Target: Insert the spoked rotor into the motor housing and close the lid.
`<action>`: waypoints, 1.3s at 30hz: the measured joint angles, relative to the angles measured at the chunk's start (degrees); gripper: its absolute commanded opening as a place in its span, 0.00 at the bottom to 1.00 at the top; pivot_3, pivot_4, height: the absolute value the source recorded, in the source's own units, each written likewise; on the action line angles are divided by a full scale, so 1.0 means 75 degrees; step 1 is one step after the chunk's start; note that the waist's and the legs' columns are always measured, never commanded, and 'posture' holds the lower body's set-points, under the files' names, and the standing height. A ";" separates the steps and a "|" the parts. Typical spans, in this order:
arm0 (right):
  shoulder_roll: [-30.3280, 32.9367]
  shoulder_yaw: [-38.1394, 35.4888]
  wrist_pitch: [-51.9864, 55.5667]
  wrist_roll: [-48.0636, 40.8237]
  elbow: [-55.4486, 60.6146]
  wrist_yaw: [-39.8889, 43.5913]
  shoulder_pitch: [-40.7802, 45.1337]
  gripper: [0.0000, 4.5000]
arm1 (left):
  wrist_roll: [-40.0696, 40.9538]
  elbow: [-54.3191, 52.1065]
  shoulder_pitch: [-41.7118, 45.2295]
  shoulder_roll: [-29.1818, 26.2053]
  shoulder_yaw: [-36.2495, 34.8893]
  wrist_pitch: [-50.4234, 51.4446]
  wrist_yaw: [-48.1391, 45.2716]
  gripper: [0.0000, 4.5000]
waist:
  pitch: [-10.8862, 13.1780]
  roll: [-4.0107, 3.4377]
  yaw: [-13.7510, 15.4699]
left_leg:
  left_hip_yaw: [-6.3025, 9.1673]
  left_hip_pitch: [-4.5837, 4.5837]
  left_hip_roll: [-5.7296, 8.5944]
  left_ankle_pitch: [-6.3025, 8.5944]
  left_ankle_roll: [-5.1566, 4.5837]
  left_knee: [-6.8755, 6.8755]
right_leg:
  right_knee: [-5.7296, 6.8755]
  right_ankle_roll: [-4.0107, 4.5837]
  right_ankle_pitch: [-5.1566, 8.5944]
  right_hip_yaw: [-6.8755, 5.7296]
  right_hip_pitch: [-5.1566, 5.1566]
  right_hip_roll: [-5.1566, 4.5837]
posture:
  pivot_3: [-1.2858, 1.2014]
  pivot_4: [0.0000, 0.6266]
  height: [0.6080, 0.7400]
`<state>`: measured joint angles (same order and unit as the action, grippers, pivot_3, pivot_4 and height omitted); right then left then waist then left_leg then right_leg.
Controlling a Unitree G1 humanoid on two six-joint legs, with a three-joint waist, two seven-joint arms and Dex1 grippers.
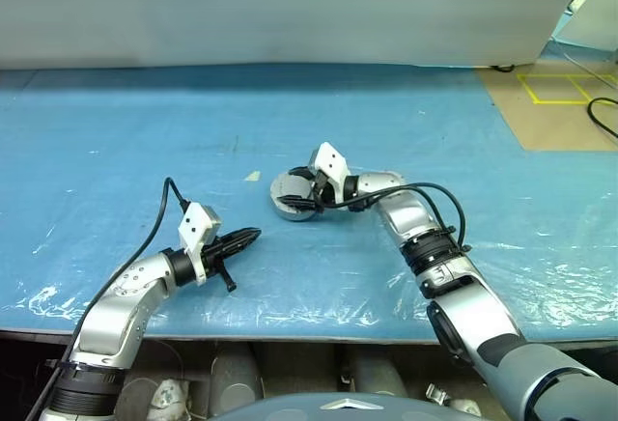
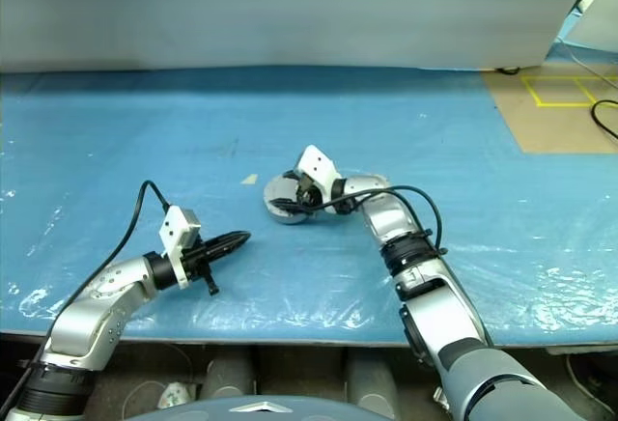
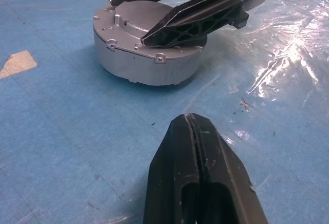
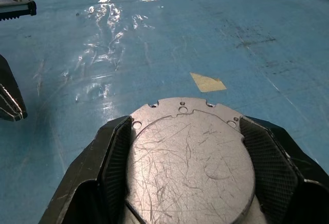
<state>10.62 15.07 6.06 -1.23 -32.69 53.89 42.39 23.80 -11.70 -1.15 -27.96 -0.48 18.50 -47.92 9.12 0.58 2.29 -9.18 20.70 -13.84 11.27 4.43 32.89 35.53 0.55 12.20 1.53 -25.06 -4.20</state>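
The motor housing (image 1: pixel 287 211), a short silver puck, sits mid-table with the lid (image 4: pixel 190 162) lying flat on top of it, plain scratched grey side up. My right gripper (image 1: pixel 294 194) reaches in from the right and straddles the lid, one black finger (image 4: pixel 110 152) against each side of its rim, shut on it. The spoked rotor is hidden. My left gripper (image 1: pixel 253 235) hovers low over the blue mat, nearer and to the left of the housing (image 3: pixel 149 67), pointing at it, its fingers (image 3: pixel 175 152) pressed together with nothing in them.
A small tan tape scrap (image 1: pixel 252 176) lies on the mat just left of the housing. Wrinkled clear film covers the blue mat near the table's front edge (image 1: pixel 290 317). A cardboard sheet with yellow tape (image 1: pixel 560 102) lies at the back right.
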 measured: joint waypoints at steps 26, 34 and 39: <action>0.0207 0.0435 -0.0513 0.0209 -0.0247 -0.0156 0.0133 0.67 | -0.1618 0.2561 0.2567 0.0949 0.0654 -0.1050 0.1094 0.00 | -0.0013 -0.0001 0.0019 | -0.0002 -0.0075 0.0013 0.0005 -0.0007 -0.0012 | -0.0013 -0.0002 0.0000 0.0011 0.0075 -0.0008 | 0.52 0.24 1.00; 0.0227 0.0426 -0.0507 0.0209 -0.0248 -0.0172 0.0125 0.67 | -0.1871 0.2662 0.2709 0.1066 0.0906 -0.1174 0.0995 0.00 | -0.0013 -0.0002 0.0026 | -0.0002 -0.0077 0.0013 0.0013 -0.0020 -0.0018 | -0.0015 -0.0003 0.0001 0.0013 0.0075 -0.0011 | 0.52 0.24 1.00; 0.0228 0.0422 -0.0490 0.0208 -0.0246 -0.0173 0.0126 0.67 | -0.1975 0.2661 0.2719 0.1027 0.0988 -0.1150 0.0932 0.00 | -0.0015 -0.0003 0.0028 | -0.0002 -0.0077 0.0015 0.0015 -0.0023 -0.0021 | -0.0016 -0.0003 0.0001 0.0014 0.0075 -0.0012 | 0.52 0.24 1.00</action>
<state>12.33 18.23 2.39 0.33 -34.54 52.59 43.33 8.99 8.25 19.24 -20.26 6.93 9.88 -40.93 9.01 0.55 2.50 -9.20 20.12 -13.73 11.38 4.26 32.73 35.41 0.52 12.21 1.64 -24.49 -4.29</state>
